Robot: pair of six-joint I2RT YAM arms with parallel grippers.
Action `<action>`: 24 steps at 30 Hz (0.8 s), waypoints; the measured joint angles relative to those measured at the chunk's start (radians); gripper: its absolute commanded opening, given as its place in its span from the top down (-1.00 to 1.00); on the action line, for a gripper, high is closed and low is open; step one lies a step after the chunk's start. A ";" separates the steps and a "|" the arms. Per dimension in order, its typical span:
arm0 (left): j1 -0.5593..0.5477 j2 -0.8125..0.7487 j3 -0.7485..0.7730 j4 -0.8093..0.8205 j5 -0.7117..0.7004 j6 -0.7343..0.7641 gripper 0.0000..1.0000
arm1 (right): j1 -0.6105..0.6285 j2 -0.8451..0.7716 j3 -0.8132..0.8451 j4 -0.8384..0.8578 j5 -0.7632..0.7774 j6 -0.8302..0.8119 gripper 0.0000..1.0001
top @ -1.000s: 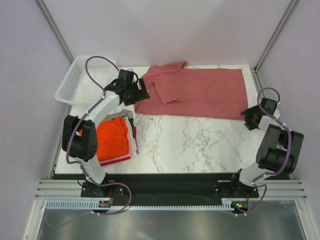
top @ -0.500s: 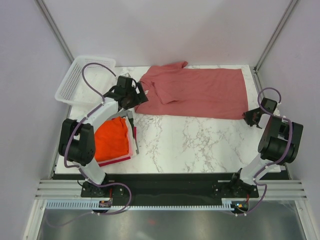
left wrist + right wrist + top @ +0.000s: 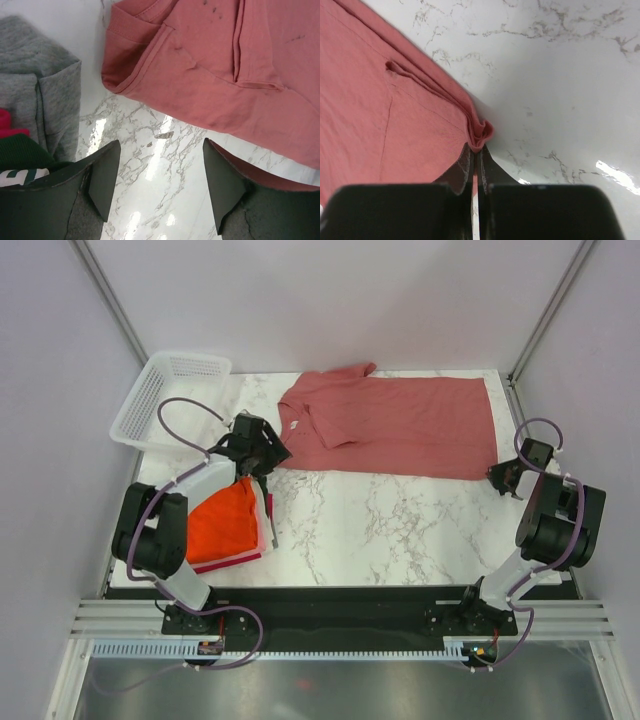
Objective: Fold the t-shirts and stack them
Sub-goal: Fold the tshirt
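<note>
Evidently right gripper (image 3: 476,150) pinches the pinkish-red t-shirt (image 3: 380,100) corner; left gripper (image 3: 161,145) gapes empty; white lettering (image 3: 20,175) unreadable.

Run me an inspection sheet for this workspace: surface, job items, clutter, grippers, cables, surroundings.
Surface: marble table, no spills seen.
Job's things: pink-red tee spread at the far side, a flap folded over near its left end; folded stack near left, orange tee on top.
Clutter: white mesh basket, far-left corner.
Grippers: left gripper open over bare marble beside the tee, holding nothing; right gripper, jaws shut on the tee's near right corner.
Cables: purple cables loop off both arms, off the cloth.
Surroundings: plain walls, metal posts.
</note>
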 measured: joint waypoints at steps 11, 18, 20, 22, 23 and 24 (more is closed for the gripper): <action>-0.008 0.067 -0.008 0.024 -0.070 -0.147 -0.36 | -0.001 -0.013 -0.020 0.009 -0.022 0.007 1.00; -0.011 0.167 0.067 -0.022 -0.106 -0.186 -0.30 | -0.001 -0.023 -0.024 0.008 -0.032 0.009 1.00; -0.011 0.183 0.089 -0.035 -0.124 -0.198 -0.19 | -0.001 -0.030 -0.027 0.008 -0.035 0.009 1.00; -0.011 0.201 0.108 -0.043 -0.143 -0.208 -0.10 | -0.001 -0.036 -0.029 0.006 -0.036 0.010 1.00; -0.011 0.208 0.117 -0.047 -0.147 -0.211 -0.09 | -0.001 -0.039 -0.029 0.006 -0.037 0.010 1.00; -0.011 0.219 0.128 -0.054 -0.152 -0.214 -0.09 | -0.001 -0.040 -0.029 0.006 -0.037 0.011 1.00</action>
